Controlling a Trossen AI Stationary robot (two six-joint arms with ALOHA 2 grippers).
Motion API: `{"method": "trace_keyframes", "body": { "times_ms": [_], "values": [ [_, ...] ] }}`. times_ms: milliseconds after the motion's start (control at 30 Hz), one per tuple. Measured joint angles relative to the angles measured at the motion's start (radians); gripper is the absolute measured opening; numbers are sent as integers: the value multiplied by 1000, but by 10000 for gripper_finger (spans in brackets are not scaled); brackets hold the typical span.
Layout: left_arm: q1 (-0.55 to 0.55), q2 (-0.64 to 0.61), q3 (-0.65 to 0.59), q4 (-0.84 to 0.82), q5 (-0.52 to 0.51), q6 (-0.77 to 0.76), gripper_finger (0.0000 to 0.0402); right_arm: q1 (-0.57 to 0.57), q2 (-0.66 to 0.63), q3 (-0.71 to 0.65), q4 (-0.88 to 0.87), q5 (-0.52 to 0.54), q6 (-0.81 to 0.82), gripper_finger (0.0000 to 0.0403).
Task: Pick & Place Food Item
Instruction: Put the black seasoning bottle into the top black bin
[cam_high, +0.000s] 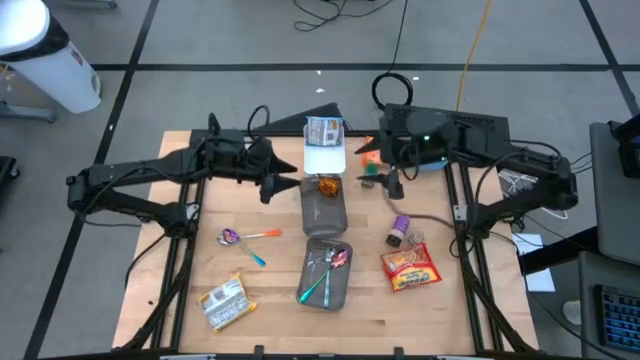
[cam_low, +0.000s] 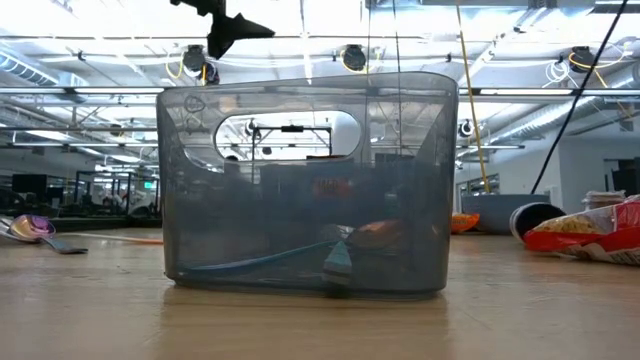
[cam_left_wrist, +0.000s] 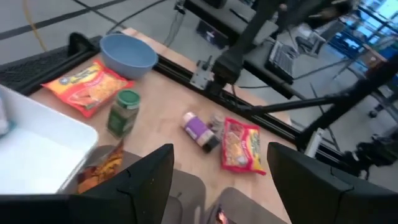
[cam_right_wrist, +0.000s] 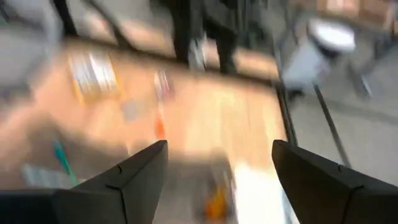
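An orange food item (cam_high: 327, 185) lies in the far end of a grey bin (cam_high: 323, 212) at the table's middle; it also shows in the left wrist view (cam_left_wrist: 102, 168), beside the white tray (cam_left_wrist: 37, 149). My left gripper (cam_high: 278, 182) hovers open just left of that bin, above the table, its fingers (cam_left_wrist: 146, 180) apart with nothing between them. My right gripper (cam_high: 388, 182) hovers open to the bin's right, and its wrist view is blurred, with the fingers (cam_right_wrist: 134, 177) wide apart over the table. Neither gripper touches anything.
A second grey bin (cam_high: 325, 272) with utensils stands nearer. A white tray (cam_high: 325, 155) with a packet sits at the far middle. A purple bottle (cam_high: 398, 228), a red snack bag (cam_high: 410, 268), a blue bowl (cam_left_wrist: 127, 53), a green jar (cam_left_wrist: 124, 112), a spoon (cam_high: 235, 237) and a packet (cam_high: 225, 303) lie around.
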Motion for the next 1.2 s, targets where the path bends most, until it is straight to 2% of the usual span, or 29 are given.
{"method": "trace_keyframes", "body": {
  "times_ms": [100, 333, 467, 600, 767, 967, 1067, 1200],
  "values": [
    [-13, -1, 0, 3, 0, 10, 269, 28, 54, 91, -240, 88, -108, 283],
    [-16, 0, 0, 11, -3, 30, 269, 122, 144, 126, -593, 84, -435, 270],
    [-16, 0, 0, 13, -50, 14, 269, 111, 162, 43, -566, 3, -402, 260],
    [-33, 0, 0, 60, -94, -26, 269, 104, 147, -104, -522, -20, -441, 254],
    [-78, 11, -1, 133, -171, -73, 269, 90, 104, -333, -469, 43, -492, 255],
    [-139, 33, -3, 172, -267, -149, 269, 72, -80, -643, -342, 88, -544, 252],
    [-168, 51, 0, 208, -287, -189, 269, 77, -134, -712, -338, 87, -536, 251],
    [-193, 82, -1, 211, -289, -207, 269, 108, -134, -732, -326, 89, -569, 251]
  ]
}}
